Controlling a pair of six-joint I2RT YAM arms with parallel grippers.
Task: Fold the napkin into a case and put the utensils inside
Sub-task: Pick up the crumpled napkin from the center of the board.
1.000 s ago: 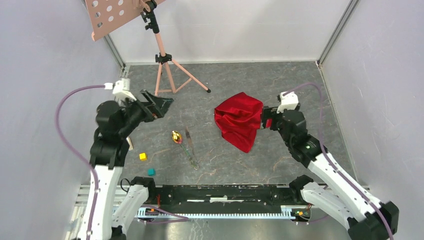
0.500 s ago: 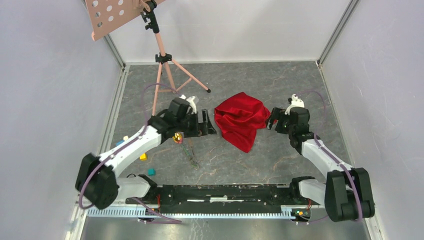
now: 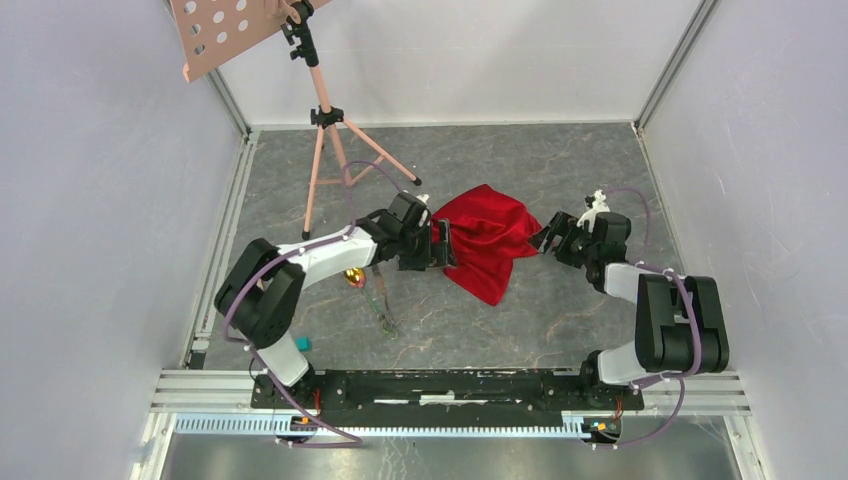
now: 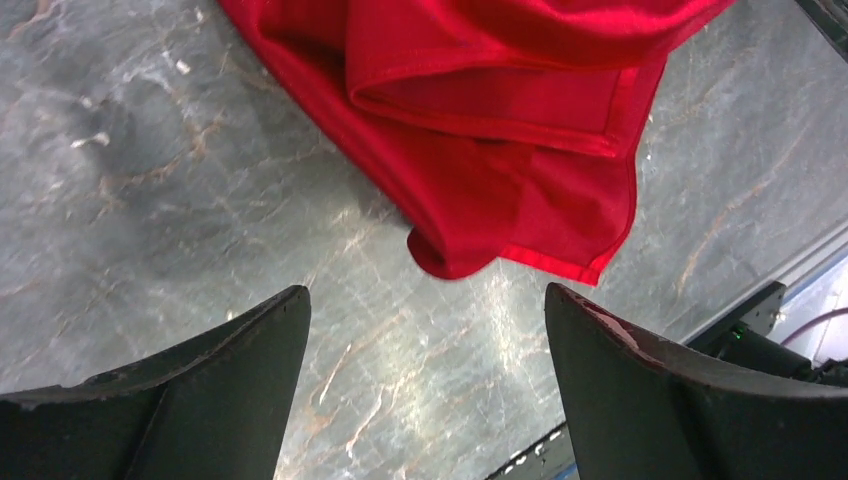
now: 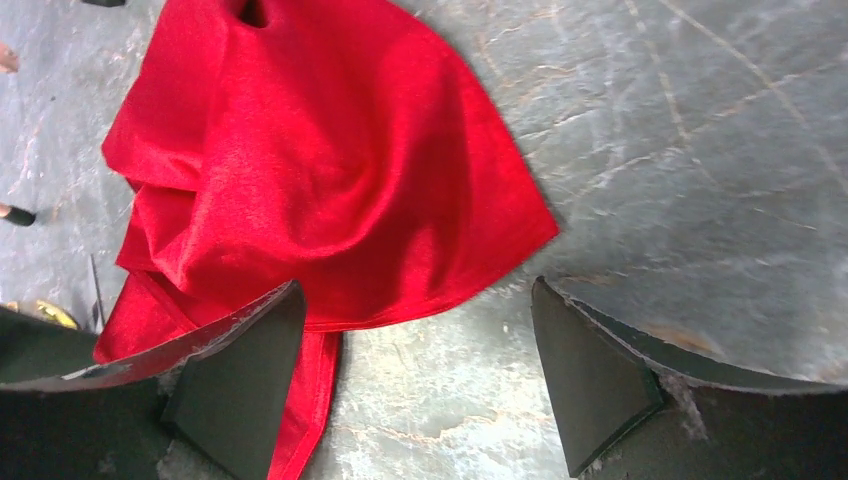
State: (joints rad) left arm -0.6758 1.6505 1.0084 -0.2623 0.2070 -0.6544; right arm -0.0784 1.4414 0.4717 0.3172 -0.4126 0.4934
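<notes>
Napkin (image 3: 485,240) is found crumpled in a heap near the middle of the surface (image 3: 570,310), slightly toward the far edge, not yet folded. The left end effector (image 3: 443,250) is positioned just beside the heap's left side, jaws spread wide with nothing between them. The right end effector (image 3: 548,240) is positioned just beside the right side, jaws likewise spread and empty. The utensils (image 3: 378,295) are laid left of the napkin, toward the near edge; the gold spoon bowl (image 3: 352,276) is seen just beside the left arm.
</notes>
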